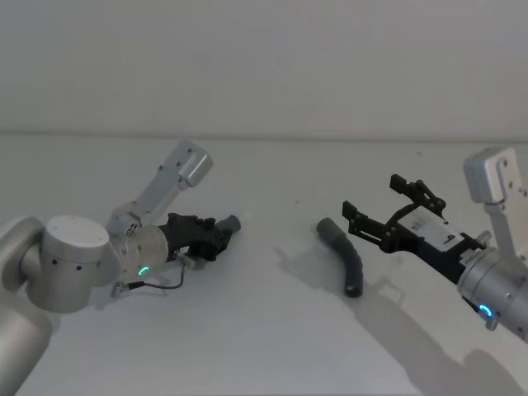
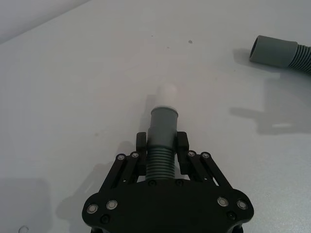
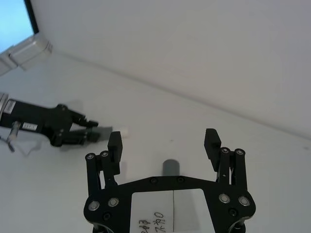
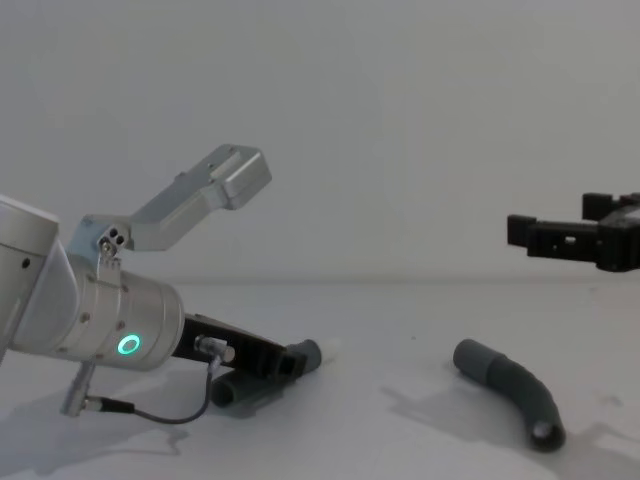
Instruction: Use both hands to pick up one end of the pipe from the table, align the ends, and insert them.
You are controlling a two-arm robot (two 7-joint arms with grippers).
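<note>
Writing: a white label (image 3: 167,213) sits on the body of the right hand (image 3: 164,141). It carries handwritten marks that are cut off at the frame edge and cannot be read. The same label in the head view has print too small to read.

Left hand (image 2: 162,141): the fingers are clamped on the held pipe piece (image 2: 162,145), gripping its ribbed grey section just behind a smooth collar (image 2: 164,120).
- The piece's long axis runs in line with the hand.
- Its pale tip (image 2: 167,93) leads, pointing to the robot's right and slightly away, toward the loose pipe piece (image 2: 279,51).
- In the chest view the left hand (image 4: 285,362) is low over the desk (image 4: 400,440). I cannot tell whether the piece touches the surface.
- A green ring light (image 4: 128,346) shows on the silver wrist.

Loose pipe piece (image 1: 346,256): dark grey plastic with a curved elbow, lying flat on the desk (image 1: 264,346), well apart from the left hand (image 1: 216,237).
- Its long axis runs from far-left to near-right in the head view.
- The wider, smooth socket collar (image 1: 327,224) is at the far end with its opening turned toward the left hand. The body behind the collar is ribbed.

Right hand (image 1: 373,195): black, blocky fingers spread wide apart and holding nothing.
- It is raised above the desk, just right of the loose piece's far end.
- From the right wrist, the grey collar end (image 3: 171,167) shows between the spread fingers, lower down.
- In the chest view the right hand (image 4: 550,225) is well above the loose pipe piece (image 4: 510,385).

Desk: matte white-grey and plain.
</note>
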